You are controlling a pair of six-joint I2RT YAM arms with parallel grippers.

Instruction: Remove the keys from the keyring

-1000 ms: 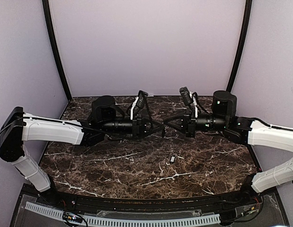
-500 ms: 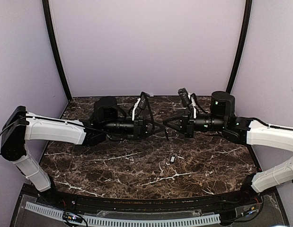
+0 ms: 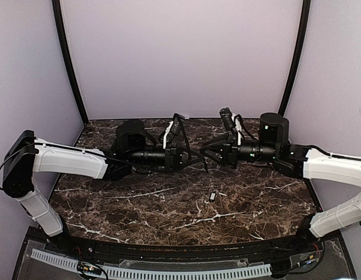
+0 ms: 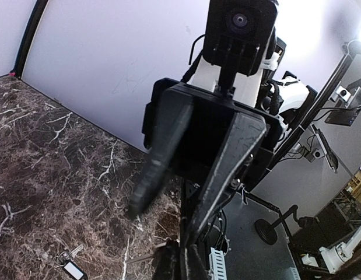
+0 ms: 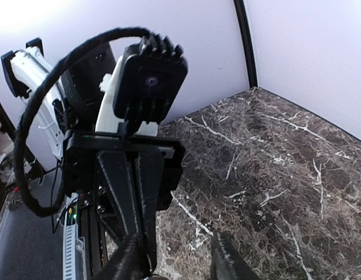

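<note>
From above, both arms reach toward the middle of the marble table (image 3: 139, 201) and meet tip to tip in the air near its far side, the left gripper (image 3: 197, 156) just beside the right gripper (image 3: 208, 153). That view is too small to show how their fingers stand. The left wrist camera looks straight at the right gripper and shows its fingers (image 4: 152, 170) spread well apart with nothing between them. The right wrist camera shows the left gripper's fingers (image 5: 146, 201) drawn together to a point, and a thin dark thing hangs from their tips. The keyring (image 3: 213, 196) lies on the table nearer the arms' bases, apart from both grippers. Only the left wrist view shows the keys (image 4: 67, 255) lying against its black tag.
</note>
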